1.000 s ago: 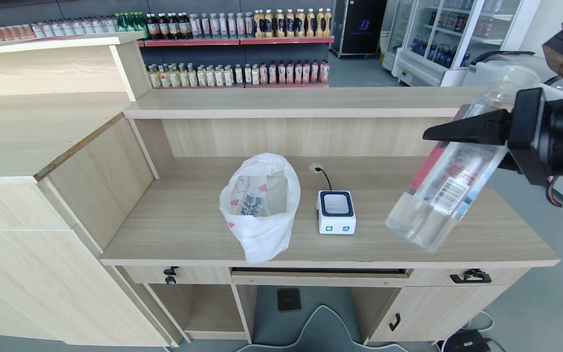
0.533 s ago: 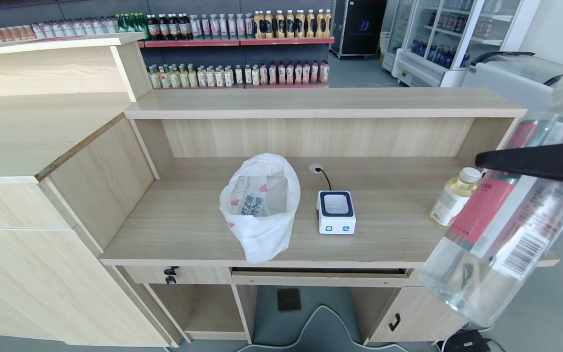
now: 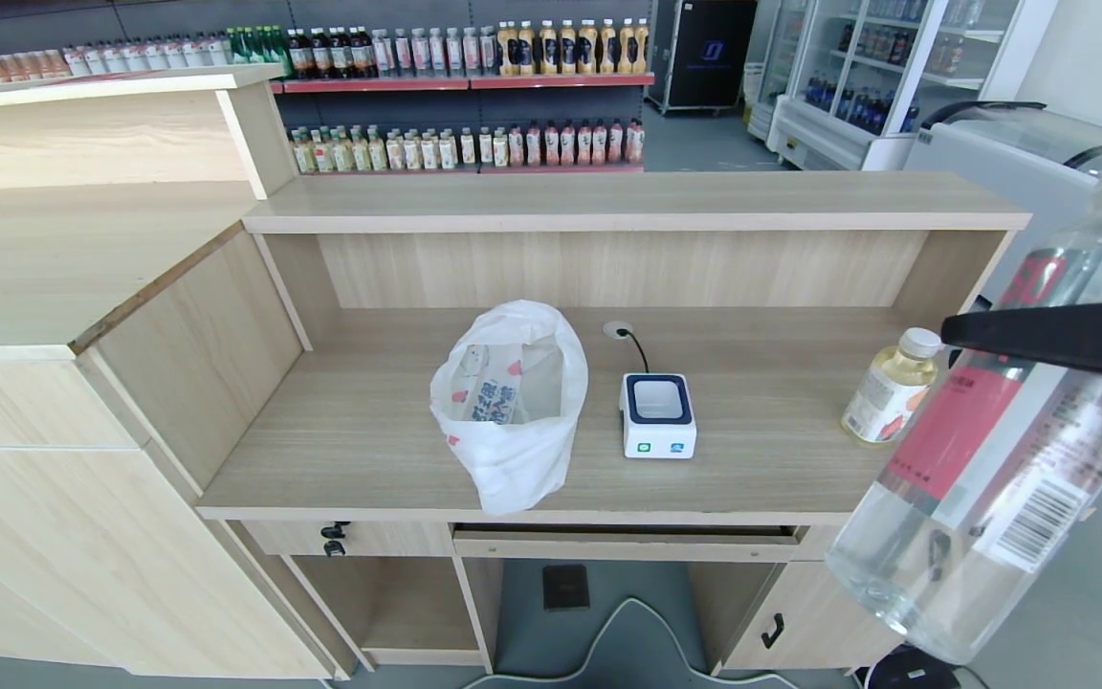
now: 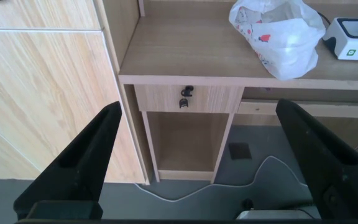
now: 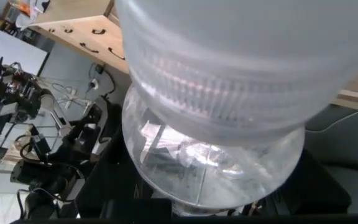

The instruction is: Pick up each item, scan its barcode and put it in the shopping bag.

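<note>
A large clear water bottle (image 3: 1001,459) with a red label and a barcode hangs tilted off the counter's right end, close to the head camera. My right gripper (image 3: 1001,359) is shut on it, one black finger (image 3: 1058,335) crossing its front. The right wrist view looks onto the bottle's ribbed cap (image 5: 216,93). A small bottle of yellow drink (image 3: 891,388) stands on the counter's right side. The white scanner (image 3: 658,414) sits mid-counter, and the white shopping bag (image 3: 511,402) stands open to its left with a printed package inside. My left gripper (image 4: 210,168) hangs open, low beside the counter's left front.
The wooden counter (image 3: 369,450) has a raised back shelf (image 3: 608,201) and a tall side unit (image 3: 82,239) at its left. A cable (image 3: 632,344) runs from the scanner to a hole behind it. Drawers and an open kneehole lie below the front edge.
The right gripper carried the water bottle right and down, closer to the head camera, uncovering the small yellow bottle. The bag and scanner stayed put.
</note>
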Controlling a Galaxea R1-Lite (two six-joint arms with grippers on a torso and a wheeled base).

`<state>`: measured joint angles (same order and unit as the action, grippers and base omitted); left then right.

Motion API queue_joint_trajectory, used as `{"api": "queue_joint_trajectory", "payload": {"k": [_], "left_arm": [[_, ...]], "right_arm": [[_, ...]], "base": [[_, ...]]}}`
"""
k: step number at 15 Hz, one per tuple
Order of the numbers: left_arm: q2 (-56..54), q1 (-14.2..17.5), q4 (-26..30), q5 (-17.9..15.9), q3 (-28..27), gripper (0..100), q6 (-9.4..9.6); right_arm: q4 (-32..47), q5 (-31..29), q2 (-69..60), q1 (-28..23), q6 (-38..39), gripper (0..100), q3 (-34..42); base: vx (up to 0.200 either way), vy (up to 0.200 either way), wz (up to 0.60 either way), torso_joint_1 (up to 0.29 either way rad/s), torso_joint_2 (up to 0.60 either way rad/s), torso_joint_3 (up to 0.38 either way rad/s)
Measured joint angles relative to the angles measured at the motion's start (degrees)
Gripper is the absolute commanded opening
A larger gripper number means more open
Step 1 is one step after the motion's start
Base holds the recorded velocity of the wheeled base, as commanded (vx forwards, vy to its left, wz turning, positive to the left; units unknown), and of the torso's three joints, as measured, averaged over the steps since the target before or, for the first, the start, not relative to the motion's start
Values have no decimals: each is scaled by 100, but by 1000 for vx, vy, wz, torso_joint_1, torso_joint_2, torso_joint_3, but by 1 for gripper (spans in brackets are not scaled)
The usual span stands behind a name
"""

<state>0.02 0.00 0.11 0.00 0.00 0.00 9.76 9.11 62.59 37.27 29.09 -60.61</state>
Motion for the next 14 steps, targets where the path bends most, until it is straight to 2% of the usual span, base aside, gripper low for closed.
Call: {"api": "queue_joint_trajectory", "payload": {"k": [8, 10, 12, 14], "left_arm": [[0, 0, 0, 0, 0, 100, 0], [0, 0, 2, 0, 0, 100, 0], [0, 0, 2, 0, 0, 100, 0], [0, 0, 0, 0, 0, 100, 0]], "right_arm": [[-185, 46, 26, 60, -9, 0, 77], [-263, 0, 89, -44, -216, 0, 74], [-840, -63, 251, -513, -1198, 0, 190], [-2131, -411, 596, -1307, -2946, 0, 636]], "base": [[0, 0, 0, 0, 0, 0], [0, 0, 0, 0, 0, 0], [0, 0, 0, 0, 0, 0], [0, 0, 0, 0, 0, 0]]}}
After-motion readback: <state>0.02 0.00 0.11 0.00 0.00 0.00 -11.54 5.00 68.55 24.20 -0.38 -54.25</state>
